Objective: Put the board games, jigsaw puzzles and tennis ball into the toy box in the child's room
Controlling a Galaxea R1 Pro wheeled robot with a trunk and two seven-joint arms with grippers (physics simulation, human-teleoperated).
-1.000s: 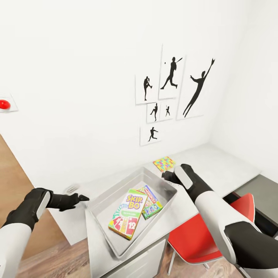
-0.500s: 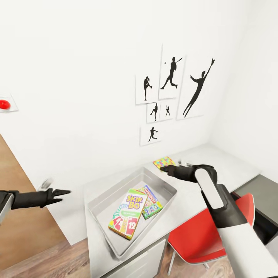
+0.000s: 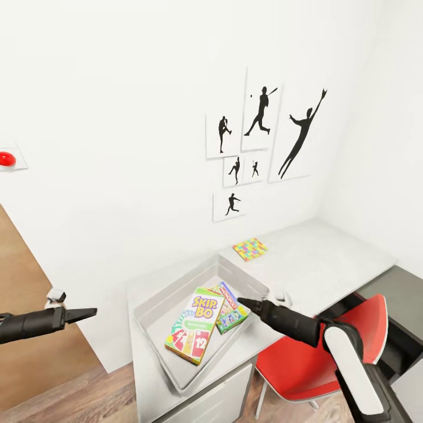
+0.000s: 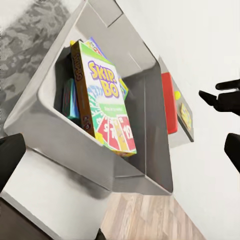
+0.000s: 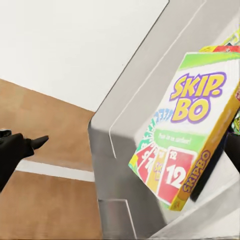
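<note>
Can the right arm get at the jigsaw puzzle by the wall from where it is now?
Probably yes: the jigsaw puzzle lies flat on open table beyond the toy box, nothing on it. The right gripper sits at the box's rim and must swing over.

small board games (image 3: 232, 310) half hidden under Skip-Bo (image 3: 195, 325)
</note>
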